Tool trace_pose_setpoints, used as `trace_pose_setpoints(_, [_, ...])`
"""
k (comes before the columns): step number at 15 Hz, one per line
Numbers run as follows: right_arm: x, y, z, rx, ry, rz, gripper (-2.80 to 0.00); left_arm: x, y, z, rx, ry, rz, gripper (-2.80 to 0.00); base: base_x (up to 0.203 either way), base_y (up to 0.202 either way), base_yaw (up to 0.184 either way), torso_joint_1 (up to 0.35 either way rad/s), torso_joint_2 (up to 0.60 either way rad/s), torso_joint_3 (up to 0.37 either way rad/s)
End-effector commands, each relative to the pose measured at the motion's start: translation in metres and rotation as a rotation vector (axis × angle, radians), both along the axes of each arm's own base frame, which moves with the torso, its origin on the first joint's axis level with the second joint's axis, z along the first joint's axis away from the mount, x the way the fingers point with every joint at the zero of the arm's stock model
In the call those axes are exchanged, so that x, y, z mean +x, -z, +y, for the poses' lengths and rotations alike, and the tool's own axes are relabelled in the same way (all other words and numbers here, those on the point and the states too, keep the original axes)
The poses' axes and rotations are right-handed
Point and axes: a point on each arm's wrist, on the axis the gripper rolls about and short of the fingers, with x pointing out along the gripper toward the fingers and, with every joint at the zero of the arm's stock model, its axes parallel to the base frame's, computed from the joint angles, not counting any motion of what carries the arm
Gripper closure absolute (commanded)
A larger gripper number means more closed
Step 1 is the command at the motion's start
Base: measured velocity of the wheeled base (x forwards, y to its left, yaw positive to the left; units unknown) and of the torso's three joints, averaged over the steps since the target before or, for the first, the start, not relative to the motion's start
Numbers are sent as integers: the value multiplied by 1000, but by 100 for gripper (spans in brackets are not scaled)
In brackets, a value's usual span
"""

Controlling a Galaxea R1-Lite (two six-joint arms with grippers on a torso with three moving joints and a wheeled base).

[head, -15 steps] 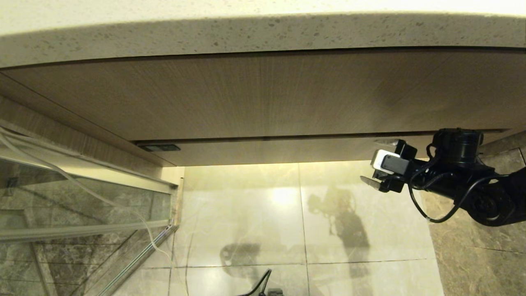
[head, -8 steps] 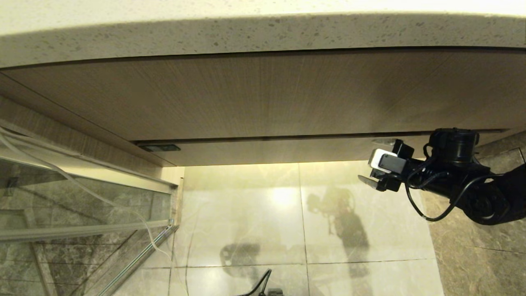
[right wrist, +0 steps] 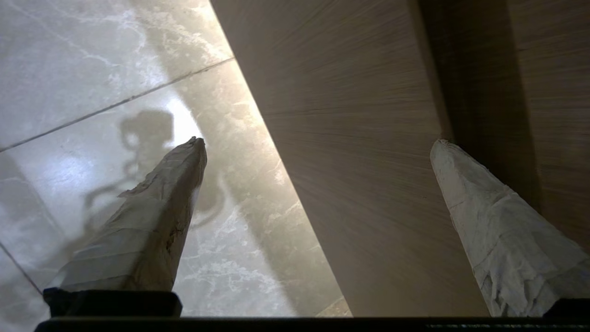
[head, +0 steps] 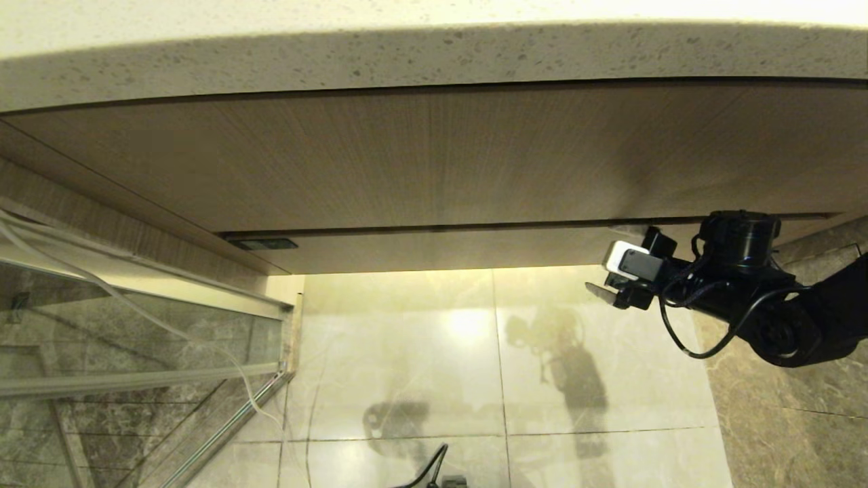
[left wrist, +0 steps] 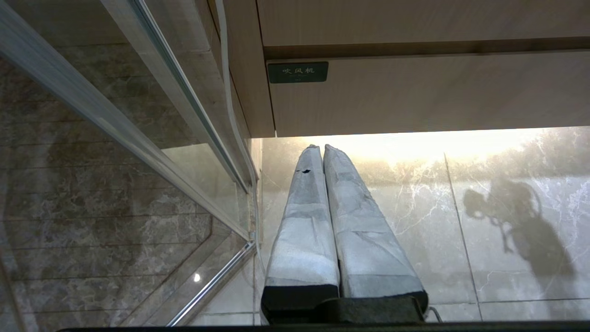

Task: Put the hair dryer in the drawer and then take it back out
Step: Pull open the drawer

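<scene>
The drawer (head: 441,248) is closed; its narrow wood-grain front runs under the taller wood panel (head: 434,156). My right gripper (head: 610,263) is at the drawer front's right end, open and holding nothing. In the right wrist view the right gripper (right wrist: 318,142) straddles the drawer front (right wrist: 368,184): one finger (right wrist: 152,226) is over the floor below it, the other finger (right wrist: 498,221) is by the dark gap above it. My left gripper (left wrist: 321,147) is shut and empty, hanging low in front of the drawer's left end (left wrist: 415,92). The hair dryer is out of view.
A speckled stone countertop (head: 434,54) overhangs the cabinet. A glass shower door (head: 135,339) with a white cord (head: 135,305) stands at the left. Pale marble floor tiles (head: 441,352) lie below, dark marble (head: 780,420) at the right. A small dark label (left wrist: 297,72) marks the drawer's left corner.
My right gripper has crept left and up, closer to the drawer front, still open. Nothing else has moved.
</scene>
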Motion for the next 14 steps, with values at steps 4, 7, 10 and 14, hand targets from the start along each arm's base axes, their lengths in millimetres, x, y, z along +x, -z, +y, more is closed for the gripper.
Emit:
trace_pose_setpoints(4, [2, 18, 0, -13, -8, 56, -280, 4, 11, 0, -1, 0, 39, 0, 0, 0, 0, 0, 0, 0])
trace_pose_setpoints(7, [5, 25, 1, -16, -8, 75, -280, 4, 11, 0, 0, 0, 39, 0, 0, 0, 0, 0, 0, 0])
trace_pose_setpoints(10, [5, 29, 1, -15, -8, 91, -280, 4, 11, 0, 0, 0, 39, 0, 0, 0, 0, 0, 0, 0])
trace_pose_setpoints(14, [-7, 20, 1, -2, -64, 86, -280, 4, 11, 0, 0, 0, 38, 0, 0, 0, 0, 0, 0, 0])
